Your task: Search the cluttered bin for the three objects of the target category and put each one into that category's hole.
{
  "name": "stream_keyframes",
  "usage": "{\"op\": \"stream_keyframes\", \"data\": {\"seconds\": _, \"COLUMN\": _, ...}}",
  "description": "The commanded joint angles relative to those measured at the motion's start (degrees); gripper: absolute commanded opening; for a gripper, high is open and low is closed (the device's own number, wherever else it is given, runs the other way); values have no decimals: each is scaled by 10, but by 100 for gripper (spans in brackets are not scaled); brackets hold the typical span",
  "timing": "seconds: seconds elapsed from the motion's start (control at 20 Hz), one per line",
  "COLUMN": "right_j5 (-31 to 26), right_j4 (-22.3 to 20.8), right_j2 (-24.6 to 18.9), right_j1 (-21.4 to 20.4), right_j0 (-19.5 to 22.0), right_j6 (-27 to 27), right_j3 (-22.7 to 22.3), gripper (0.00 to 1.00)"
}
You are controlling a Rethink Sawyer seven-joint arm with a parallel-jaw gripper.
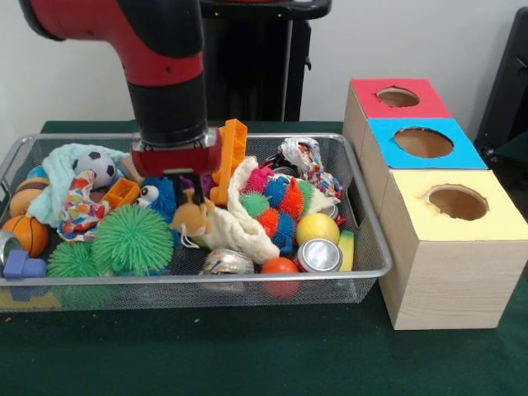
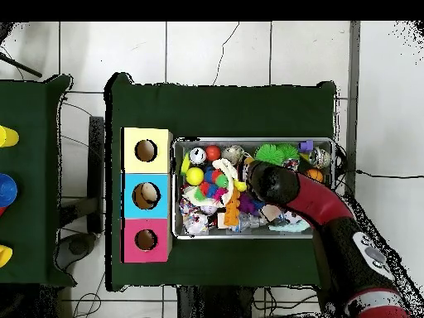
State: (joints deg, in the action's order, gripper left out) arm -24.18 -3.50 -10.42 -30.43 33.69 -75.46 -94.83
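My gripper [image 1: 188, 188] is lowered into the wire mesh bin [image 1: 206, 280], holding a small tan plush toy [image 1: 191, 218] near the middle. An upright orange plastic piece [image 1: 233, 155] stands against its right side. Around it lie a cream cloth [image 1: 241, 233], a multicoloured spiky toy [image 1: 276, 206], two green spiky balls [image 1: 132, 239], a yellow ball [image 1: 317, 227], a small orange ball [image 1: 280, 266], a soccer ball [image 1: 101, 167], a basketball [image 1: 25, 233] and a silver can [image 1: 319, 256]. In the overhead view the gripper [image 2: 251, 178] sits mid-bin [image 2: 248, 140].
Right of the bin stand three wooden boxes, each with a round hole in its top: red [image 1: 371, 105], blue [image 1: 388, 155] and yellow [image 1: 495, 221]. The overhead view shows them in a column, with yellow [image 2: 132, 137] at the top. A blue block [image 1: 23, 266] lies in the bin's front left corner.
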Motion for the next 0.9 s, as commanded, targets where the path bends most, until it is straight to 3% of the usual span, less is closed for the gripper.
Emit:
{"op": "stream_keyframes", "data": {"seconds": 0.05, "right_j5": -83, "right_j4": -74, "right_j2": -88, "right_j1": -67, "right_j0": 46, "right_j6": 110, "right_j3": -84, "gripper": 0}}
{"op": "stream_keyframes", "data": {"seconds": 0.3, "right_j5": -65, "right_j4": -114, "right_j2": -118, "right_j1": -91, "right_j0": 74, "right_j6": 106, "right_j3": -123, "gripper": 0}}
{"op": "stream_keyframes", "data": {"seconds": 0.55, "right_j5": -54, "right_j4": -153, "right_j2": -139, "right_j1": -87, "right_j0": 91, "right_j6": 95, "right_j3": -136, "gripper": 0}}
{"op": "stream_keyframes", "data": {"seconds": 0.9, "right_j5": -84, "right_j4": -199, "right_j2": -165, "right_j1": -79, "right_j0": 99, "right_j6": 109, "right_j3": -135, "gripper": 0}}
